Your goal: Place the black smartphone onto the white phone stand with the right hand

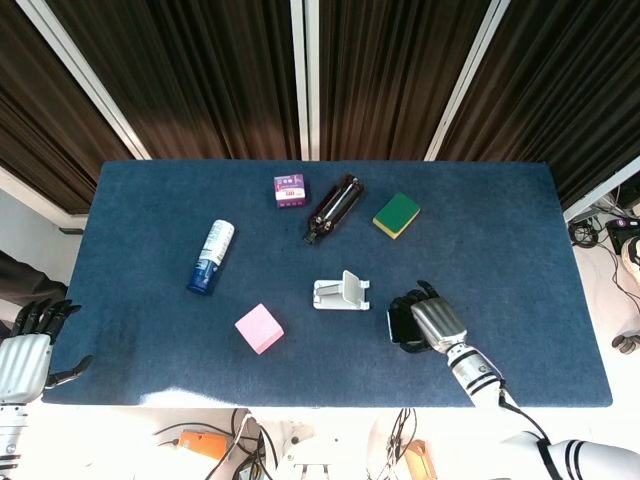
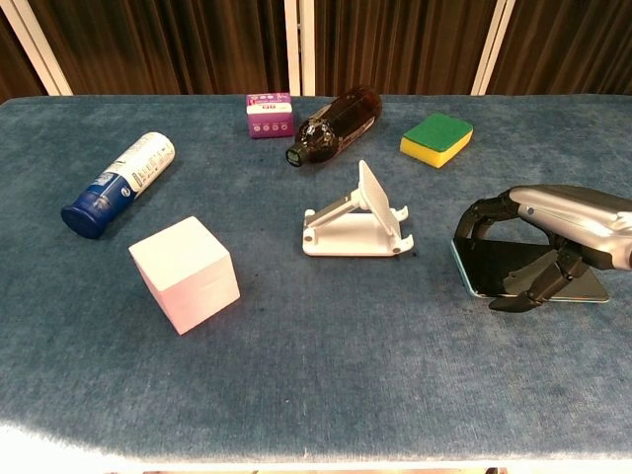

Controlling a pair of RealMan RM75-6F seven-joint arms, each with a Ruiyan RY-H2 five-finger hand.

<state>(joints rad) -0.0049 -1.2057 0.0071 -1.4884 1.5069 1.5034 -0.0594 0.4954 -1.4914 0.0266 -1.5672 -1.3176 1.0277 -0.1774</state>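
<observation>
Right hand (image 2: 553, 232) clasps black smartphone (image 2: 513, 269) | white phone stand (image 2: 357, 219) just beside | pink cube (image 2: 185, 274) well apart

Looks like a robot test lab, not anyone's home. A table (image 1: 500, 215) wrapped in blue cloth sits in front of dark floor-length curtains (image 1: 200, 70) split by white posts — a staged backdrop. Scattered on the table are unrelated props: a pink cube (image 1: 259, 328), a spray can (image 1: 211, 257), a brown bottle (image 1: 333, 208), a green sponge (image 1: 397, 214). Off the table's right edge, loose cables (image 1: 600, 225) lie on a pale floor — more below its front edge.
</observation>
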